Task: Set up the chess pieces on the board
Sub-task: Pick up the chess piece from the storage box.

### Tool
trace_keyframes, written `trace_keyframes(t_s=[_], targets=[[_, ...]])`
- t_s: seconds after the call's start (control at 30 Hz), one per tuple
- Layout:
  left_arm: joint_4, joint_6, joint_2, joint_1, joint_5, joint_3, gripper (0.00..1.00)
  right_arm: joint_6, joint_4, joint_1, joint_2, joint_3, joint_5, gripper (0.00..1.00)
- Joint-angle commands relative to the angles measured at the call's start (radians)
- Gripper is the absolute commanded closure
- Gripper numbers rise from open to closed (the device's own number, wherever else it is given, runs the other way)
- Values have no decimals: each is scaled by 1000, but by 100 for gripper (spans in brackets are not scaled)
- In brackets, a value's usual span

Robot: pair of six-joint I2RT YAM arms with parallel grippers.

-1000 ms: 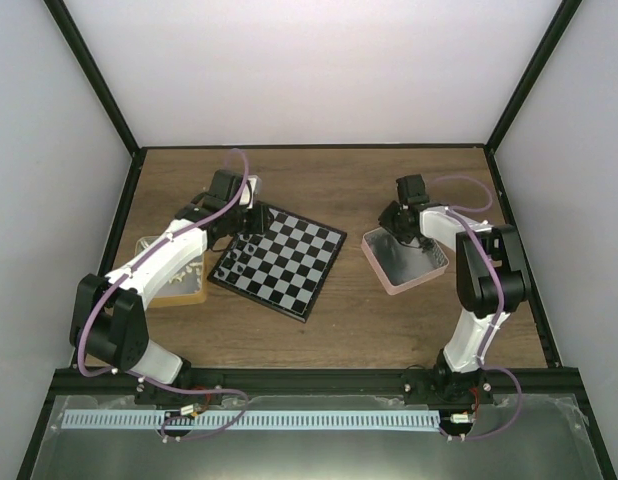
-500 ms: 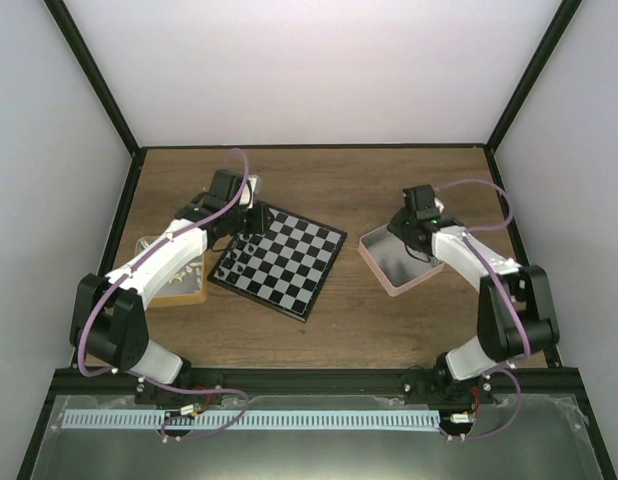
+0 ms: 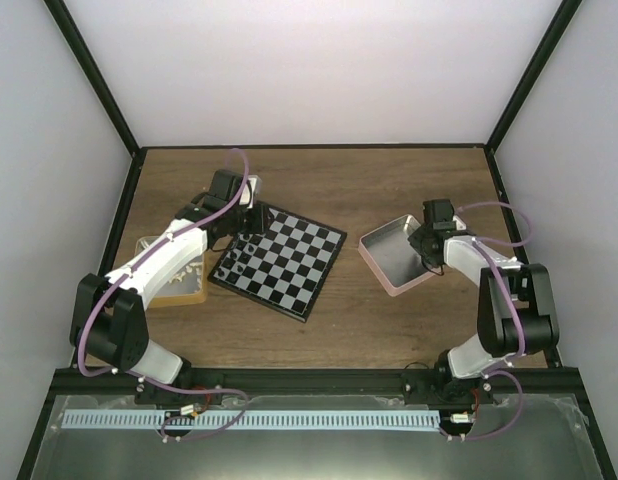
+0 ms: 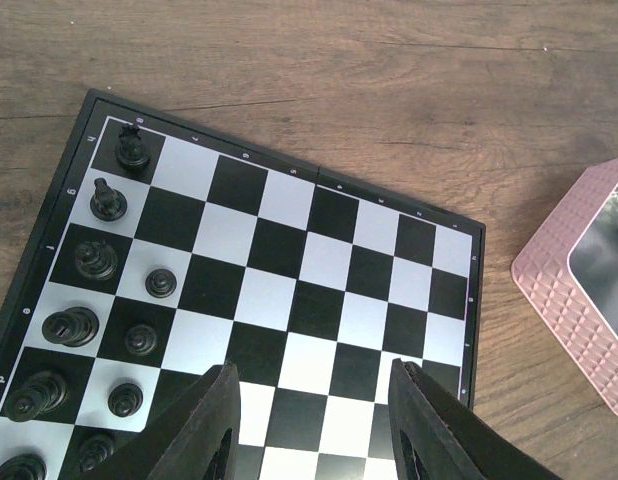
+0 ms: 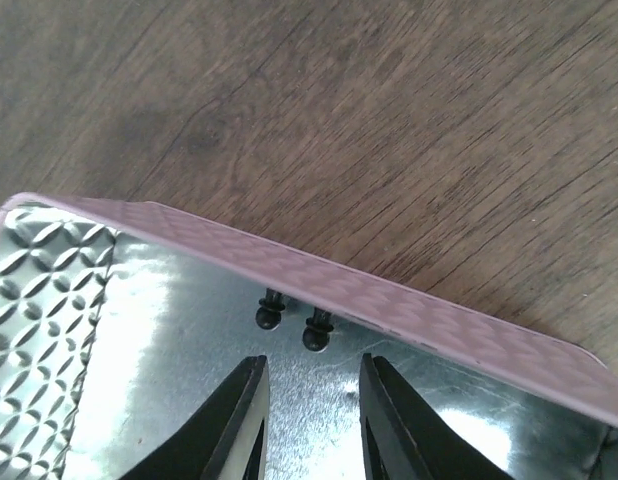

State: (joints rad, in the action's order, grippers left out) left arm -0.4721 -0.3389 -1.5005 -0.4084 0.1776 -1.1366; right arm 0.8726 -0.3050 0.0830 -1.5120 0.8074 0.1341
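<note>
Three views: one high and fixed, two close on the wrists.
The top camera looks down from the near edge at the whole table (image 3: 389, 180). The left wrist camera hangs close above the board (image 4: 289, 270), catching the pink tray (image 4: 579, 290) at its right edge. The right wrist camera looks very closely into that same tray.

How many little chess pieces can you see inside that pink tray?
2, both black, side by side against the pink tray's wall: the left piece and the right piece. Others may lie hidden outside the wrist view.
</note>
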Motion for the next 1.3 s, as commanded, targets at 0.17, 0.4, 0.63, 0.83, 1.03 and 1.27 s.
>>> trace_keyframes(t_s=[0.17, 0.4, 0.63, 0.83, 1.03, 1.27], targets=[[11, 3, 16, 0, -6, 1, 57, 15, 42, -10, -68, 28, 55, 75], [13, 1, 14, -1, -6, 3, 57, 33, 85, -11, -99, 18, 106, 77], [8, 3, 16, -1, -12, 4, 57, 33, 119, -11, -142, 23, 93, 78], [9, 3, 15, -1, -12, 2, 57, 26, 134, -11, -166, 24, 102, 79], [7, 3, 14, 0, -12, 3, 57, -4, 144, -10, -182, 29, 112, 85], [8, 2, 17, -1, -11, 3, 57, -45, 129, -10, -126, 31, 65, 95]])
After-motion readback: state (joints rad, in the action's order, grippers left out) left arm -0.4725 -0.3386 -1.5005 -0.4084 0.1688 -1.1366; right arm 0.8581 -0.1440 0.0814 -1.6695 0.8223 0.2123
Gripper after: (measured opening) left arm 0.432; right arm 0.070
